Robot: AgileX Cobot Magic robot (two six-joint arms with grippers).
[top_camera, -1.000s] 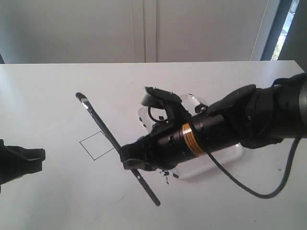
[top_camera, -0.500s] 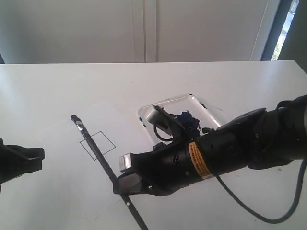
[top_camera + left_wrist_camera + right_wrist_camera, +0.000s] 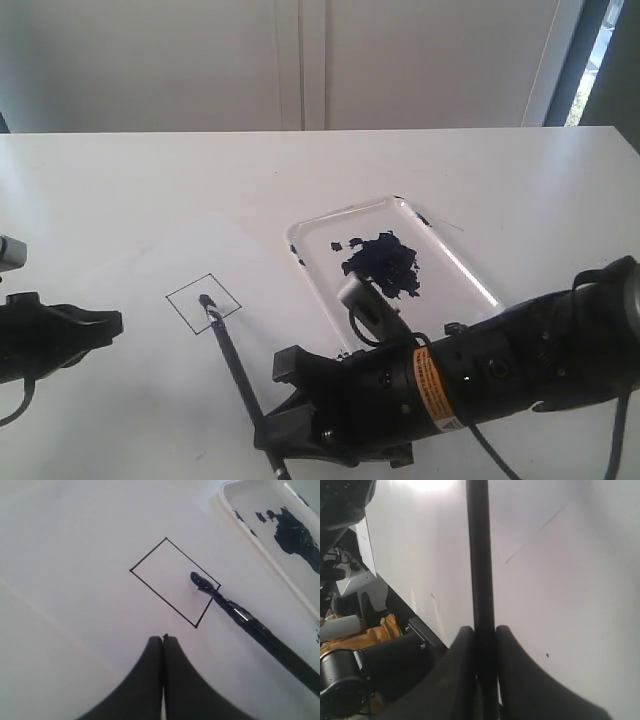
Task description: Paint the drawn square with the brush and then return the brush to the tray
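The drawn square [image 3: 203, 302] is a small tilted outline on the white paper, left of the tray [image 3: 470, 272]. The tray holds a blue-black paint puddle. The brush [image 3: 236, 372] slants up from my right gripper [image 3: 283, 430], and its dark tip rests inside the square near one edge. My right gripper [image 3: 484, 630] is shut on the black brush handle [image 3: 479, 555]. The left wrist view shows the wet brush tip [image 3: 199, 581] inside the square [image 3: 165, 575], no paint blotch visible. My left gripper [image 3: 163, 639] is shut and empty, a short way from the square; it also shows at the left edge [image 3: 108, 322].
The paper sheet [image 3: 150, 270] lies flat on the white table [image 3: 120, 180]. The tray's rim [image 3: 235, 515] lies close beside the square. The table edge [image 3: 395, 595] shows in the right wrist view, with equipment below it.
My right arm has swung toward the table's near edge and lowered, uncovering the tray. The brush tip came down from beyond the square onto its inside. The left gripper shifted slightly right.
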